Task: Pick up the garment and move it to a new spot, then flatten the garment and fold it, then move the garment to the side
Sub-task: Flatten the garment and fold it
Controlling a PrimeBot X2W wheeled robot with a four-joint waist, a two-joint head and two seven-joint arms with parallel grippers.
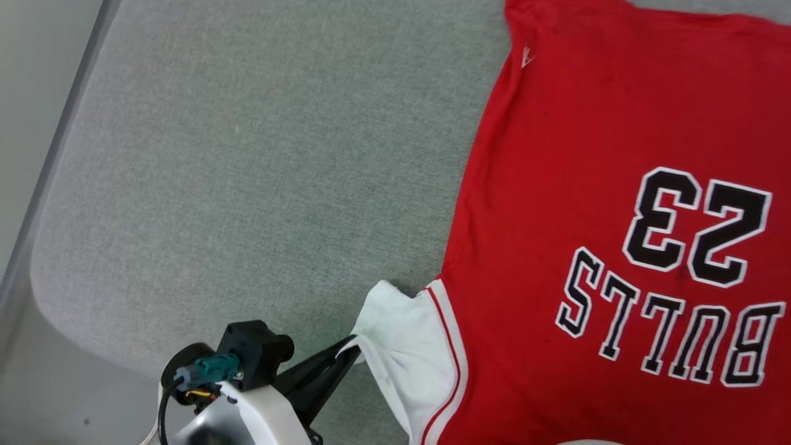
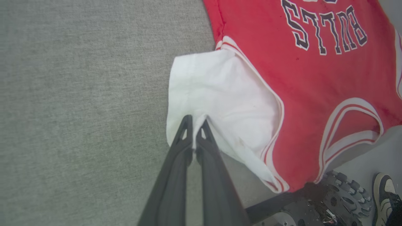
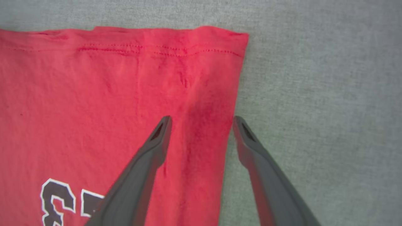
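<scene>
While left fingers (image 2: pixel 180 150) pinch white sleeve (image 2: pixel 220 94) of garment (image 1: pixel 556 185), right fingers (image 3: pixel 150 153) gape over red edge.

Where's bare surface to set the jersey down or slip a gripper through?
Free: the wide grey surface between its left edge and the garment; also the grey past the hem and side edge by the open right gripper. Crowded: near edge, where the left gripper pinches the white sleeve.

The left gripper (image 2: pixel 195 121) has its long dark fingers pressed together on the white sleeve edge of the garment (image 2: pixel 282 78), while the right gripper (image 3: pixel 202 121) holds its fingers spread wide apart.
</scene>
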